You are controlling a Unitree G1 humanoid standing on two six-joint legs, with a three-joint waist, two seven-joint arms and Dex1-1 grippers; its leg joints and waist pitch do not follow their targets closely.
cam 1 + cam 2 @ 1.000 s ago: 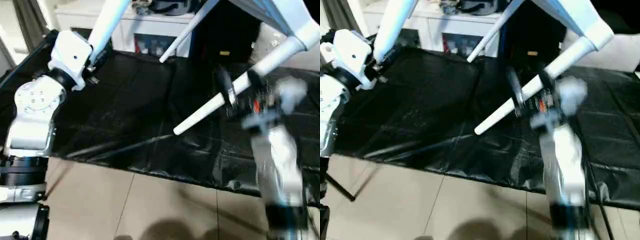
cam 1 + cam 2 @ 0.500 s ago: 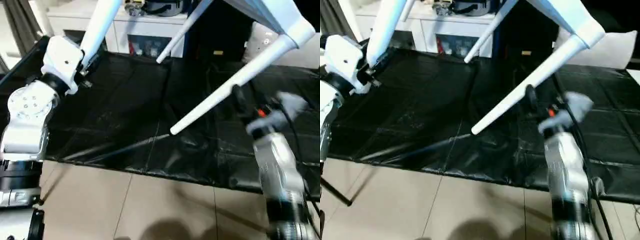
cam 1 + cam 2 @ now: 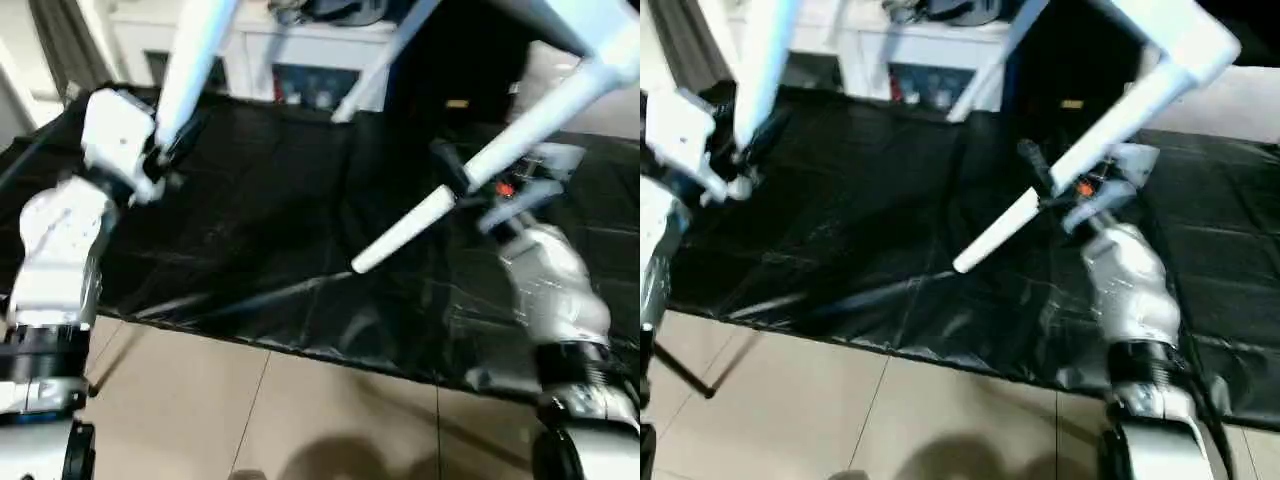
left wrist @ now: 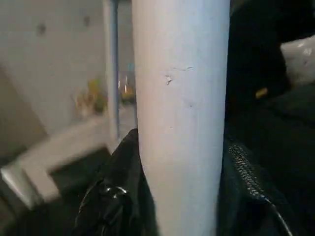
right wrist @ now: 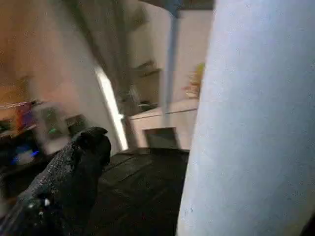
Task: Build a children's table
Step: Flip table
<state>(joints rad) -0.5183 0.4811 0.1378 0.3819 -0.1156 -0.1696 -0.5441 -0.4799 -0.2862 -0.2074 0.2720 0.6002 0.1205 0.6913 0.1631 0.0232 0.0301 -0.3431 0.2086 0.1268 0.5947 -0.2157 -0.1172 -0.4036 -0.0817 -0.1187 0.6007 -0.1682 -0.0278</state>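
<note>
1. Children's table (image 3: 590,20) hangs in the air above the black sheet (image 3: 270,220), its top at the upper edge of the head views, with three legs that we can see already seated in it and slanting down toward us.
2. We judge the assembly far along: those legs look seated; whether a fourth leg is in, we cannot tell, and the table is not yet stood on its feet.
3. Our left gripper (image 3: 170,150) is clamped on the left leg (image 3: 195,60); in the left wrist view the black fingers (image 4: 113,196) press either side of the white tube.
4. Our right gripper (image 3: 478,190) stands wide apart around the right leg (image 3: 470,180), which runs between its fingers; one black finger (image 3: 447,163) lies on the tube's near side, and we cannot tell if it touches.
5. Left forearm rises from the lower left, the wrist bent toward its leg; right forearm rises from the lower right, the gripper tilted up toward the tabletop.
</note>
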